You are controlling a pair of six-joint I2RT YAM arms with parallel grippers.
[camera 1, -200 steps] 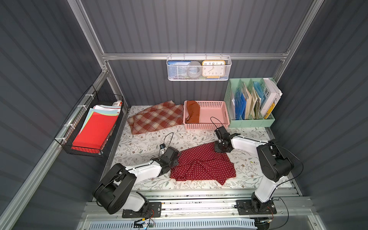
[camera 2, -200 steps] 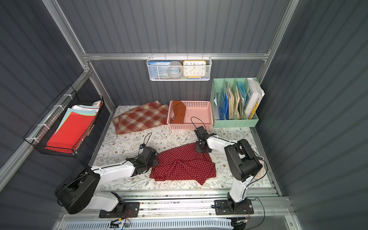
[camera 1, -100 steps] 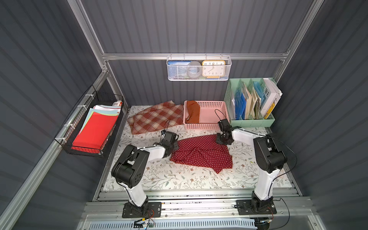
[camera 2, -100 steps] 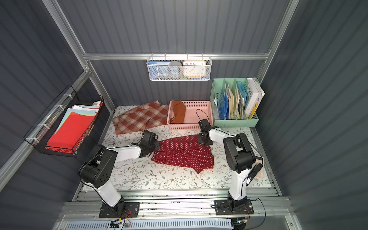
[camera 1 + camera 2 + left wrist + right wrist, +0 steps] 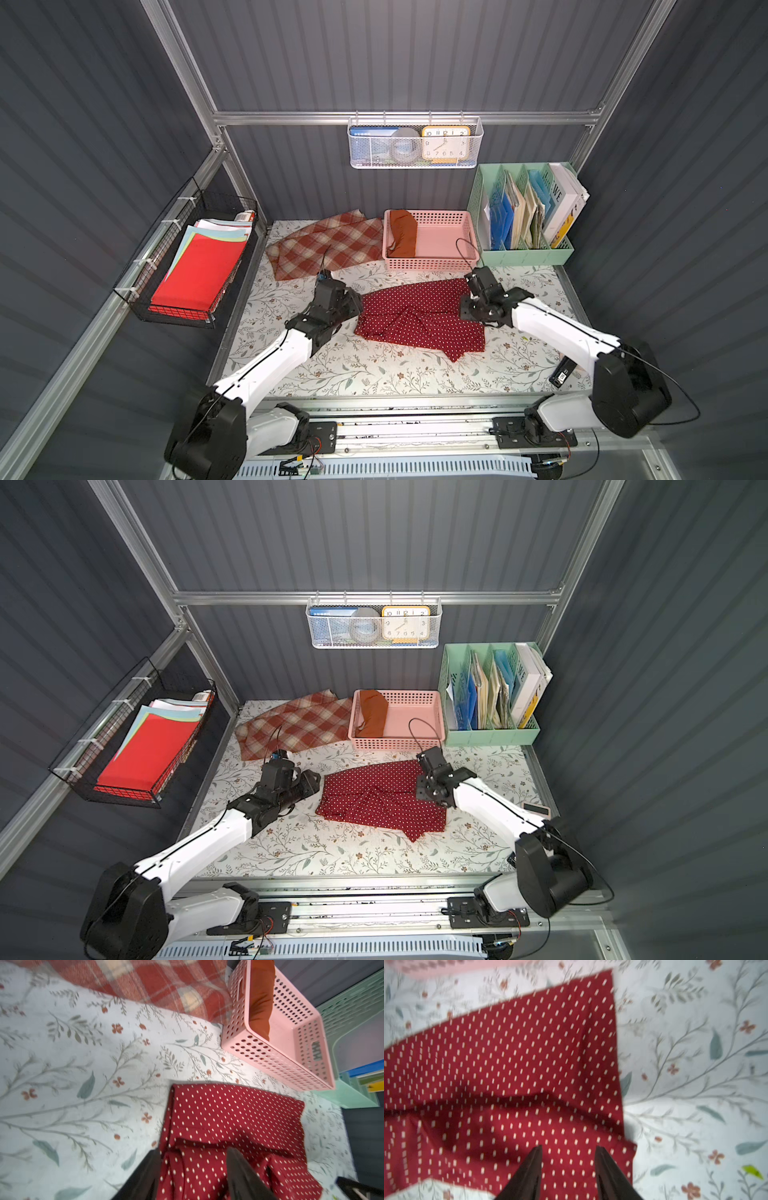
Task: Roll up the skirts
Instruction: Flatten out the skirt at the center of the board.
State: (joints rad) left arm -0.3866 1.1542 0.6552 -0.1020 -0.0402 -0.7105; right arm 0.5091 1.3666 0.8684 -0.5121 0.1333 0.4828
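The polka-dot skirt (image 5: pixel 419 320) is found crumpled on the table (image 5: pixel 374 374), long axis running between the arms. Left gripper (image 5: pixel 194 1154) and right gripper (image 5: pixel 569 1149) are seen parted over its opposite ends, nothing gripped.

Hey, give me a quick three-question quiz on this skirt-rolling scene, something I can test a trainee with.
1. True or false: the rust-orange skirt lies inside the pink basket.
2. Fill the gap: in the wrist views, the jaws of the left pincer and the right pincer stand ____.
3. Which skirt lies on the table between the two pincers?
A. rust-orange skirt
B. polka-dot skirt
C. plaid skirt

Key
1. True
2. open
3. B
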